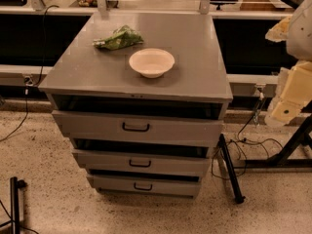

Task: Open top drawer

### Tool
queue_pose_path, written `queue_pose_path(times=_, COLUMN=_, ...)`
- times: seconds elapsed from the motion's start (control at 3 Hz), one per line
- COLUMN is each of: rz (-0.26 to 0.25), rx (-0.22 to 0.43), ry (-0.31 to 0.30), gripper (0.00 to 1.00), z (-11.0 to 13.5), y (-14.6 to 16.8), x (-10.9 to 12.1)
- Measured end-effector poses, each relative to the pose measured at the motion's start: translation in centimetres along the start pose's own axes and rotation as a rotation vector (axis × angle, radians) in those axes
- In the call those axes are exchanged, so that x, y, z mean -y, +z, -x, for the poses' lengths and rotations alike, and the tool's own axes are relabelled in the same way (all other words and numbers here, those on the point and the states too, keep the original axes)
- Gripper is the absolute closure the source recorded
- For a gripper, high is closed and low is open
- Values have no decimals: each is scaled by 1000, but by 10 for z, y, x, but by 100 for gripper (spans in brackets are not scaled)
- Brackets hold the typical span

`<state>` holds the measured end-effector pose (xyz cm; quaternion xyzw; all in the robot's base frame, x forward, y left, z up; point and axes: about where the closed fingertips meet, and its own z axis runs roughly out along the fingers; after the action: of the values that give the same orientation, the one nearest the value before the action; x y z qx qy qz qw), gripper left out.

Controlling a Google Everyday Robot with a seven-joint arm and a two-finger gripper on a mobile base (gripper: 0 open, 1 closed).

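The grey metal cabinet [195,57] stands in the middle of the camera view with three drawers. The top drawer [97,123] is the widest one, with a small black bar handle [135,127] centred on its front. A dark gap shows between its front and the cabinet top. Two narrower drawers [170,162] [165,185] sit below it, each with a like handle. My gripper [287,99], cream and white, is at the right edge of the view. It is well to the right of the cabinet, apart from it, well above the height of the top drawer.
A white bowl [151,62] and a green crumpled bag [118,38] lie on the cabinet top. A black stand leg [229,169] and cables [248,145] are on the floor right of the cabinet. A black post [14,204] stands at the bottom left.
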<state>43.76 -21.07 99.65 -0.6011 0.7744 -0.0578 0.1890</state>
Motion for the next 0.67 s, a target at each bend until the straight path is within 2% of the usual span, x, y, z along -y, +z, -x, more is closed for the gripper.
queue_pose_path(times=0.33, rz=0, rx=0, ry=0, gripper=0, z=0, y=0, x=0)
queue_pose_path(times=0.67, rz=75, rx=-33, ry=-47, gripper=0, z=3, y=30, x=-4)
